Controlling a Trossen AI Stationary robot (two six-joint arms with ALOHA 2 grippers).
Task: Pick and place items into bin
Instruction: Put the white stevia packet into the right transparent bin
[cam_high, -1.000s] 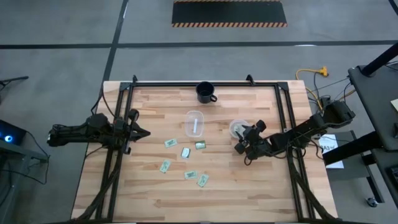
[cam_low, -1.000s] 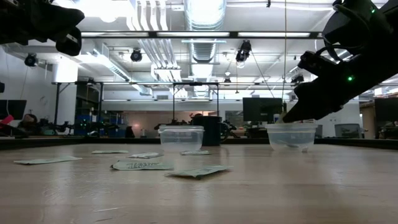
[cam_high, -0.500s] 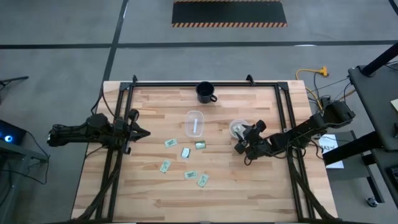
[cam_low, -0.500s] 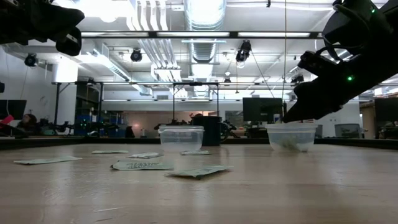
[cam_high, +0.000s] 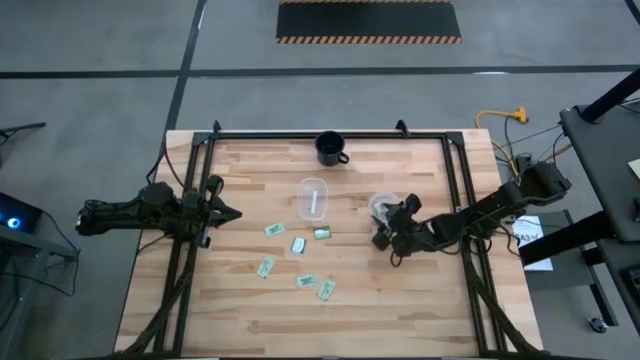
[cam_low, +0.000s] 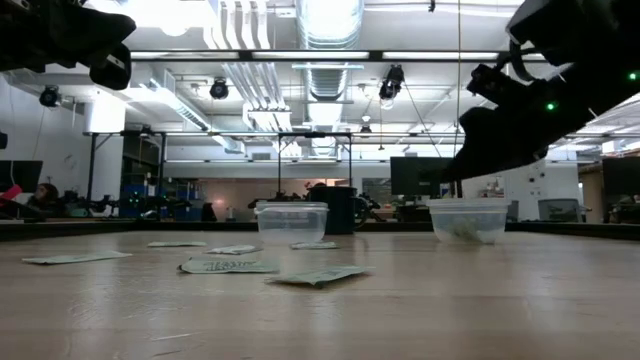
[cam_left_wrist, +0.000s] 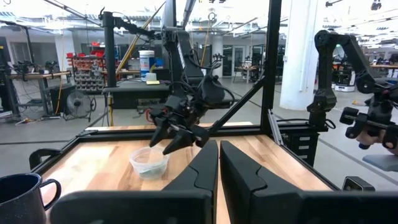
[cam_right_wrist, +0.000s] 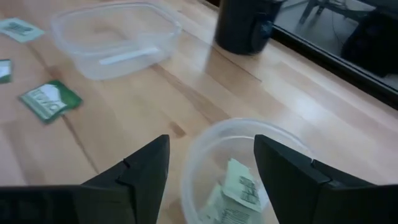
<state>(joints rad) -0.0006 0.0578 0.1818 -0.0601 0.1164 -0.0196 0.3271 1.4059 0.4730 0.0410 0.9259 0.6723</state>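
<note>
Packets (cam_right_wrist: 236, 193) already inside right-hand tub (cam_right_wrist: 205, 143); right gripper (cam_right_wrist: 211, 163) above, parted and empty, might clip rim, tipping tub.

packets (cam_high: 297, 264): six in my sight, small, flat, pale green and white, lying scattered on the wood.
bin (cam_right_wrist: 249, 168): my round clear tub, upright.
binned packets (cam_right_wrist: 235, 191): pale green, lying tilted inside.
</note>
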